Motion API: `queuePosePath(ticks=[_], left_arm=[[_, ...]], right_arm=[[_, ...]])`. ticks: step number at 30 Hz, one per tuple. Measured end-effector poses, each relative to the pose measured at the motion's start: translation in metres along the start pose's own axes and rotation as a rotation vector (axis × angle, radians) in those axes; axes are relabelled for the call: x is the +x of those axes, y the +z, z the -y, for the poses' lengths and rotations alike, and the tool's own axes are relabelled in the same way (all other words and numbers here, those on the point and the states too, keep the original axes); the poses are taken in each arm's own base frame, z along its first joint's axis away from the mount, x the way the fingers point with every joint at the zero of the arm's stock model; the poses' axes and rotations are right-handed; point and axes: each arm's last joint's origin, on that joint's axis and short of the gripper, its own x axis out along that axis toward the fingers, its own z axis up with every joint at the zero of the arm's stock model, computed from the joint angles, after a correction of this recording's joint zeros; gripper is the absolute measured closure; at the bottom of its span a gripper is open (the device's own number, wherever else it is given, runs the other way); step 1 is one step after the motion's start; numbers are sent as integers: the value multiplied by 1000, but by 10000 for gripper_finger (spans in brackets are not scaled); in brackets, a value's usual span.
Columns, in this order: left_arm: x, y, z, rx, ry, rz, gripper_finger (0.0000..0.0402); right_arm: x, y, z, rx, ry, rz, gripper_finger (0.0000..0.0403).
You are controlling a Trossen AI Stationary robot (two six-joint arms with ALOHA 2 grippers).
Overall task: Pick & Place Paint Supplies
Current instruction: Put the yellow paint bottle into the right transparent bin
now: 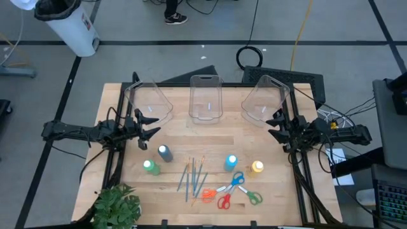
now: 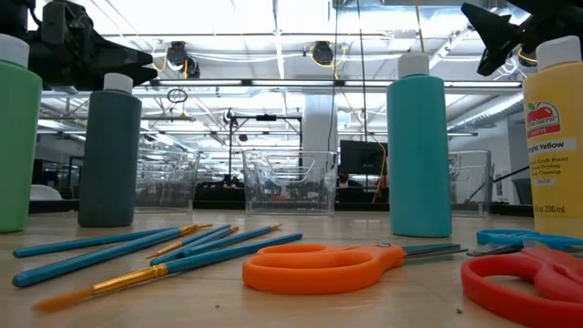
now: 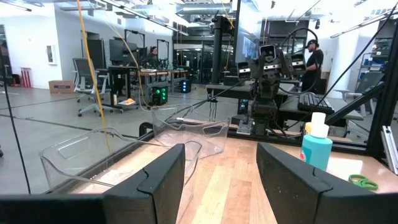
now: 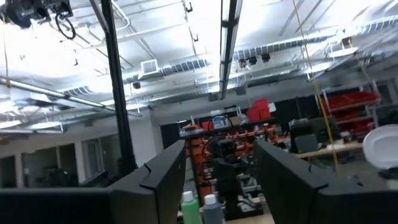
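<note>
Scissors (image 1: pixel 230 191) and brushes (image 1: pixel 193 177) lie nearest, untouched.
My left end effector (image 1: pixel 147 126) and right end effector (image 1: pixel 275 126) hover apart, empty; I should descend squarely over one bottle (image 1: pixel 165 152).

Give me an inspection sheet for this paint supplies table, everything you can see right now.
Surface: wooden table, three clear bins along the far edge.
Job's things: four paint bottles, brushes, scissors, all outside the bins.
Clutter: green plant at the near left corner.
Grippers: left gripper and right gripper open, empty, raised above the table.
Cables: coiled cable on the floor behind.
Surroundings: white bin, a person's feet.
</note>
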Motion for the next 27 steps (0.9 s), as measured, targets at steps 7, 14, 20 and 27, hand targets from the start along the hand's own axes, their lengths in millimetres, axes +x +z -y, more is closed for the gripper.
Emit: queuePosePath(ticks=[7, 14, 20, 27], left_arm=[[0, 0, 0, 0, -1, 0, 194], [0, 0, 0, 0, 0, 0, 194], [0, 0, 0, 0, 0, 1, 195], [0, 0, 0, 0, 0, 0, 194]], right_arm=[[4, -6, 0, 15, 20, -74, 133], [42, 26, -15, -9, 99, -350, 52], [89, 27, -37, -67, 78, -727, 54], [117, 4, -84, -235, 8, -1184, 64]])
